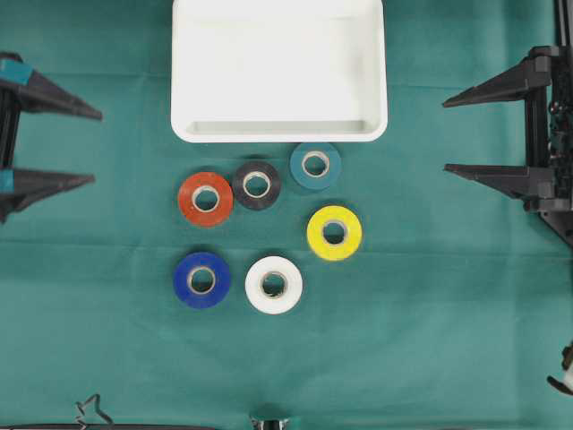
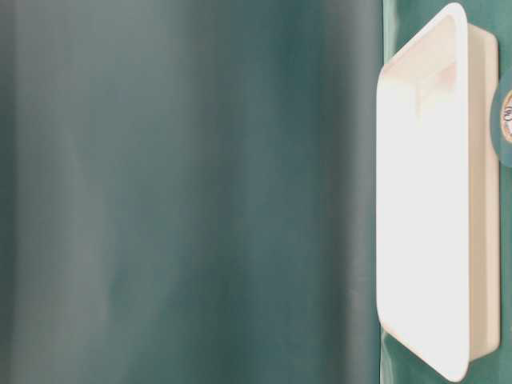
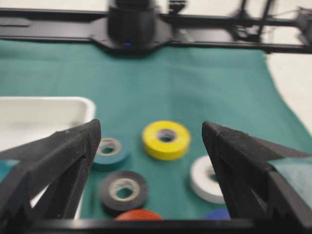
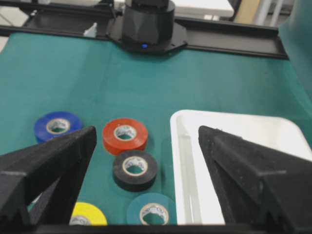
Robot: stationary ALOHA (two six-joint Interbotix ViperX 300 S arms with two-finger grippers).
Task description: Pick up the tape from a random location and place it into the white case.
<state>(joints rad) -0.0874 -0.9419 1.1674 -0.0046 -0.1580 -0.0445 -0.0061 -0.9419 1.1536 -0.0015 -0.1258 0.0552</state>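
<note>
The white case [image 1: 279, 131] lies empty at the top middle of the green cloth. Below it, several tape rolls lie flat: red [image 1: 189, 199], black [image 1: 240, 185], teal [image 1: 298, 167], yellow [image 1: 317, 235], blue [image 1: 183, 280] and white [image 1: 256, 287]. My left gripper [image 1: 97, 146] hangs at the left edge, open and holding nothing. My right gripper [image 1: 445, 136] is at the right edge, open too, beside the case. The left wrist view looks between the left gripper's fingers [image 3: 151, 126] at the yellow roll [image 3: 165, 145]. In the right wrist view, the red roll [image 4: 125, 140] and the case's rim [image 4: 178, 161] show between the right gripper's fingers [image 4: 147, 130].
Green cloth [image 1: 430, 313] covers the table. The table-level view shows the case [image 2: 424, 200] on edge and a sliver of the teal roll [image 2: 506, 120]; the rest is blurred. Each wrist view faces the opposite arm's black base [image 3: 131, 24] [image 4: 146, 24].
</note>
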